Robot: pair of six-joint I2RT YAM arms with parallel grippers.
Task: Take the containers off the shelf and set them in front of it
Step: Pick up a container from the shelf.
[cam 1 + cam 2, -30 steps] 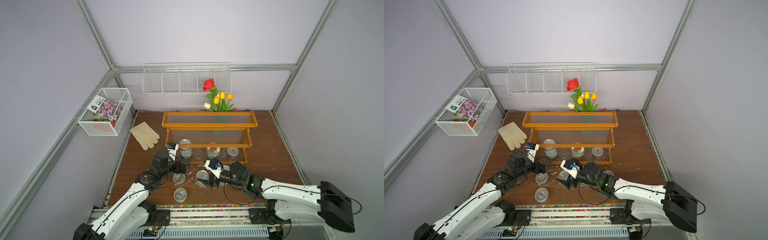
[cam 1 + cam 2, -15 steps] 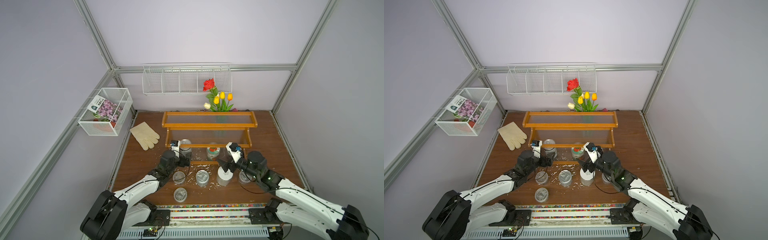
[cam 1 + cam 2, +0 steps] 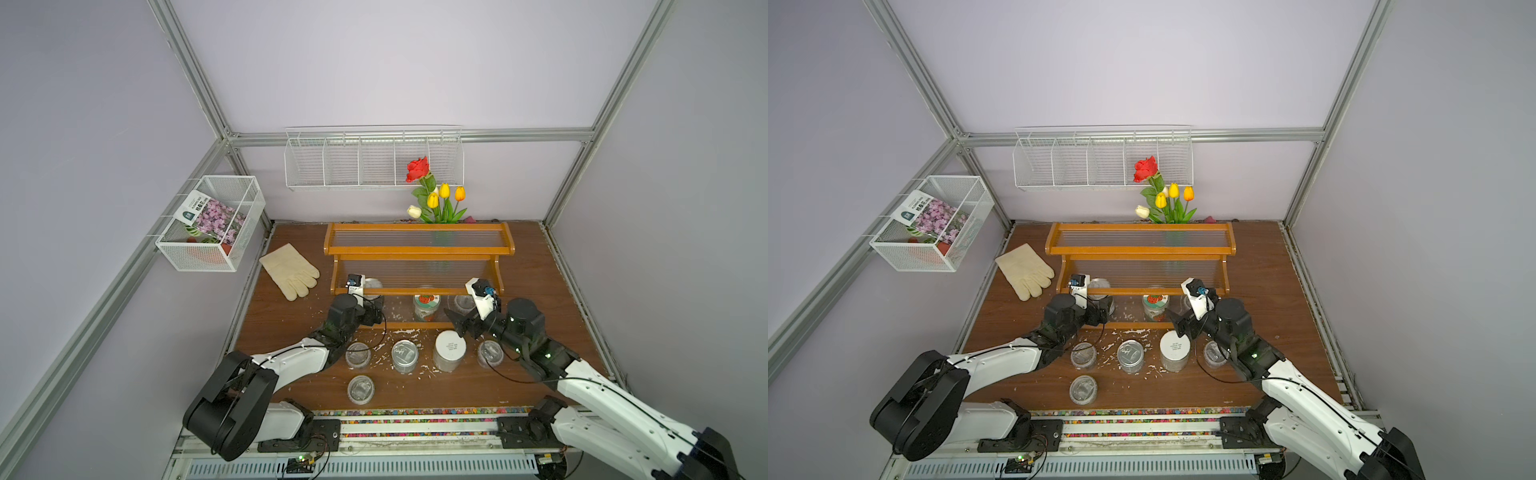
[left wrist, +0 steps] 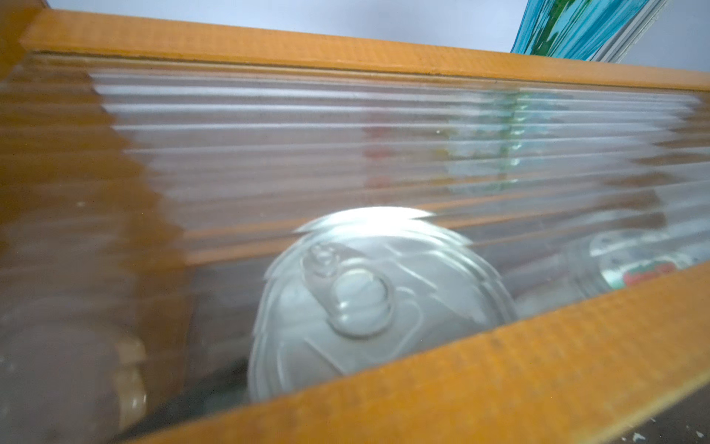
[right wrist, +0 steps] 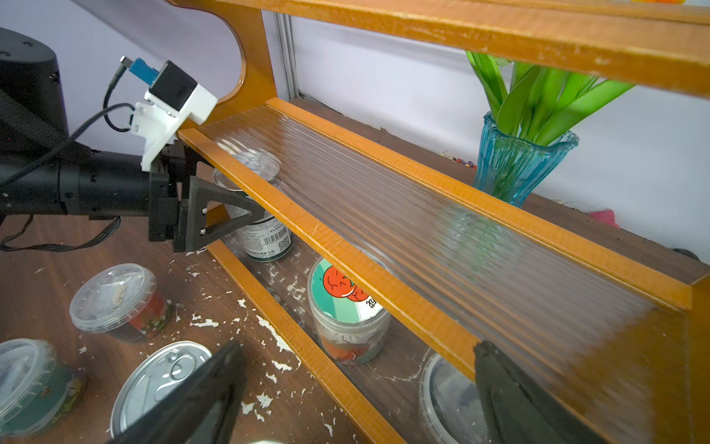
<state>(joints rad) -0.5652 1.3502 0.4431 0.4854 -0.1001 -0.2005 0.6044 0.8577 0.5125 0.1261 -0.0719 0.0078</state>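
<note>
Our left pincer (image 3: 375, 309) sits at the barcode-labelled tin (image 5: 265, 238) on the shelf (image 5: 345, 246), grip we cannot tell; our right pincer (image 5: 357, 348) gapes wide, empty

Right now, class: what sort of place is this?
Likely a robot test cell dressed as a home corner: silver aluminium frame posts, white-and-black robot arm, orange-brown wooden stepped shelf.

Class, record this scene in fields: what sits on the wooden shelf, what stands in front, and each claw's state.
Lowest tier of orange-brown wooden stepped shelf: silver pull-tab tin, jar with red-fruit lid, clear lidded plastic cup
In front: three more clear cups, second silver tin, white-lidded jar
Left claw: at the shelf tin, grip unclear
Right claw: open, empty
</note>
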